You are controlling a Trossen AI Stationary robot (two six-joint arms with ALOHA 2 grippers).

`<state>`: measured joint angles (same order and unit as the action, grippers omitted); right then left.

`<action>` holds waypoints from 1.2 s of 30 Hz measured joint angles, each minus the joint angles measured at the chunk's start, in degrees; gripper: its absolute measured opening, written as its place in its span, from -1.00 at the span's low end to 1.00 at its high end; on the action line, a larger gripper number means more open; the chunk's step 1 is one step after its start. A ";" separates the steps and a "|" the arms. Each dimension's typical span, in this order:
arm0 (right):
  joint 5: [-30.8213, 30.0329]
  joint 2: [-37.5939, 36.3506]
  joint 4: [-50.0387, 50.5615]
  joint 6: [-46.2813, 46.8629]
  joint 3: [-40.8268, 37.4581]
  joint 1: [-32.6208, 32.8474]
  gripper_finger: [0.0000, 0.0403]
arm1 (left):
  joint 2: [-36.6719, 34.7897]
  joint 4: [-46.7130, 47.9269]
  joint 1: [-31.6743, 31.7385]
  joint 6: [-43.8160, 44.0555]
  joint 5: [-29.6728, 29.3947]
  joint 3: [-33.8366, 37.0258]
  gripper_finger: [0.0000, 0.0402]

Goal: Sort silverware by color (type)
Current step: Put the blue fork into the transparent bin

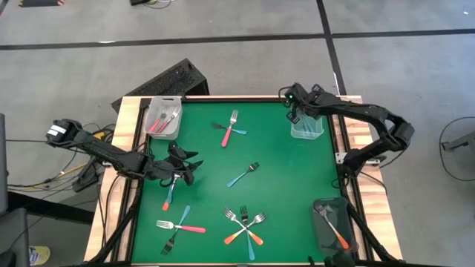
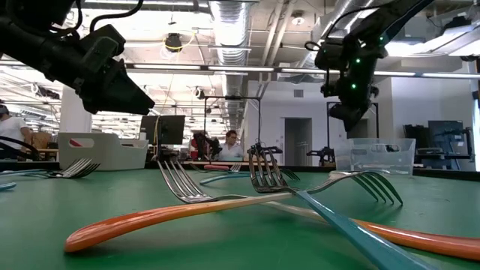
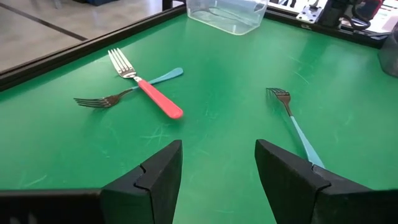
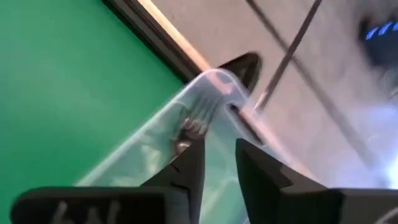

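Low view puts crossed orange-handled forks nearest: light, stiff, slick metal, best pinched mid-handle. Beyond, the left gripper hovers partly open and empty above a blue-handled fork. Farthest, the right gripper, slightly parted, hangs over the clear bin.

Honestly can't read any text anywhere here, no labels, brands, numbers or signs on the table, bins, forks or in the room behind.
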<state>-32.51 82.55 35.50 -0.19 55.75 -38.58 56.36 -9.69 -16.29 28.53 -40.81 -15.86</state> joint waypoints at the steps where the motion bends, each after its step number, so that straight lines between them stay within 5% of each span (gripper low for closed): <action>1: 2.57 -0.20 0.93 4.12 0.00 0.53 -0.38 | 0.00 0.00 0.00 0.05 0.09 0.00 -0.05; 6: 25.23 -2.16 0.96 14.59 0.00 5.32 -0.30 | 0.00 -0.97 0.00 0.39 2.43 0.00 -0.05; 8: 28.96 -2.94 -1.39 15.35 0.00 9.96 -0.31 | 0.00 -2.10 0.00 -1.49 5.25 0.00 -0.05; 13: 29.74 -1.21 -10.02 12.99 0.07 23.44 -0.37 | 0.00 -5.58 -0.04 -5.62 10.59 0.00 -0.05; 20: 29.79 7.51 -17.15 4.08 0.04 36.64 -0.38 | 0.02 -5.81 -0.02 -5.00 7.94 -0.02 -0.05; 36: 29.55 25.51 -20.55 -7.76 8.87 40.14 -0.10 | 0.02 -4.15 0.01 -4.90 6.89 -0.04 -0.05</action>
<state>-2.95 108.05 14.95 -7.94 64.62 1.56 56.38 -13.84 -16.29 23.64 -33.92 -15.90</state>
